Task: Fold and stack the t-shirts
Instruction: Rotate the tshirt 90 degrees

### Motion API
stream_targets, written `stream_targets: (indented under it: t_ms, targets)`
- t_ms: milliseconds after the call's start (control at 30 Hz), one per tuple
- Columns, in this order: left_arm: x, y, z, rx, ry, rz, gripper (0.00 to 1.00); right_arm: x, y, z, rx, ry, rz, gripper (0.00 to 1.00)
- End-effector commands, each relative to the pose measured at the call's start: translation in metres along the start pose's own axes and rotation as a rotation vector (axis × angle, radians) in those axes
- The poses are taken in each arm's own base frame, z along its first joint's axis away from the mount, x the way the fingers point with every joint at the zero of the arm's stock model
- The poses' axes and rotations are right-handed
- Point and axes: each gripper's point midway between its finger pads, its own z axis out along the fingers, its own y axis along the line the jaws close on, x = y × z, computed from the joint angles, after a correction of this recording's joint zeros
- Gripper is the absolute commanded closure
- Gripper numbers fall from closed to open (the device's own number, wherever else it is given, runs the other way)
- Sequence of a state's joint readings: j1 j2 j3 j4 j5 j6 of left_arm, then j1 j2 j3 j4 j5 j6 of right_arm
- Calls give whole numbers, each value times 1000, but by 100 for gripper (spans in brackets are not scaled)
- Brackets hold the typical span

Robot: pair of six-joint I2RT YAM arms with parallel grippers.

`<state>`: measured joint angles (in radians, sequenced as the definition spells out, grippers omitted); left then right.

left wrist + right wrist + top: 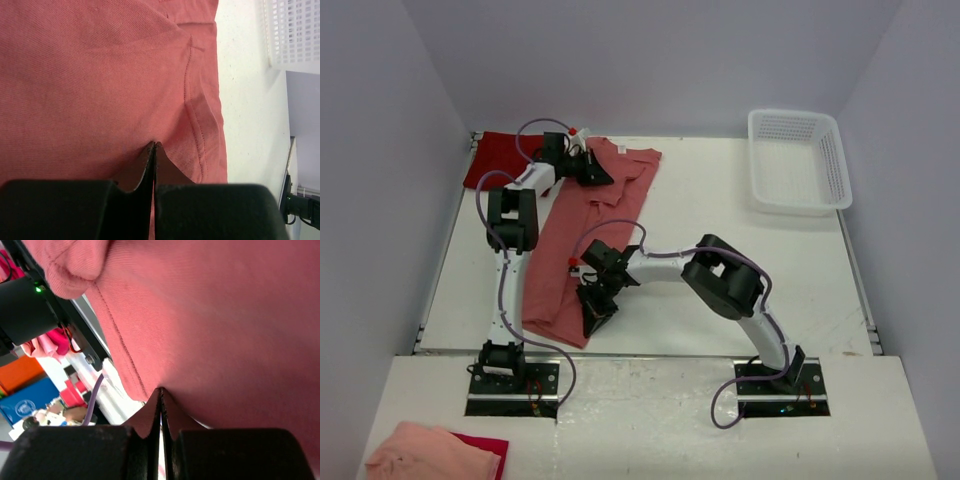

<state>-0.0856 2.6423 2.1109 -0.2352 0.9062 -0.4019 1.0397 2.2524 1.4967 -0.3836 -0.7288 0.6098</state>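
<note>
Step in hand: we judge this to be the first fold of the salmon t-shirt [575, 245]. Both arms reach onto the shirt, one at each end, and nothing is stacked yet.
Next move: it calls for both ends to travel across together, level and at one pace, so the long edge lands straight and the cloth does not twist or slip free.
Table [720, 270]: white, with pale walls around it.
Salmon t-shirt: a long flat band on the left half of the table, slanting from the near edge to the far side. It is matte and finely ribbed, with a few soft creases.
Crimson t-shirt [498, 155]: darker red, folded at the far left corner, partly behind the left arm.
Basket [798, 160]: white mesh, far right, well apart from both shirts.
Peach-pink cloth [420, 452]: bunched on the near ledge, left of the arm bases.
Left gripper [592, 172]: at the shirt's far end, jaws together, tips on the cloth. We judge a thin fold is nipped.
Right gripper [596, 318]: at the near end, jaws together at the cloth's edge, likewise seeming to pinch it.
Sleeve seam [192, 100]: a stitched curve just beyond the left fingertips.
Hem [117, 335]: a stitched border running down to the right fingertips.
</note>
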Motion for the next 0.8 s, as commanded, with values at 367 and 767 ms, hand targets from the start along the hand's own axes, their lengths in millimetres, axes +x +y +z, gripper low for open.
stream_targets:
  t_ms: [367, 767]
  targets:
    - [40, 7, 40, -21, 77, -44, 100, 91, -133, -11, 310, -66, 332, 100]
    - [42, -20, 80, 61, 76, -29, 100, 120, -171, -43, 387, -175, 478, 100]
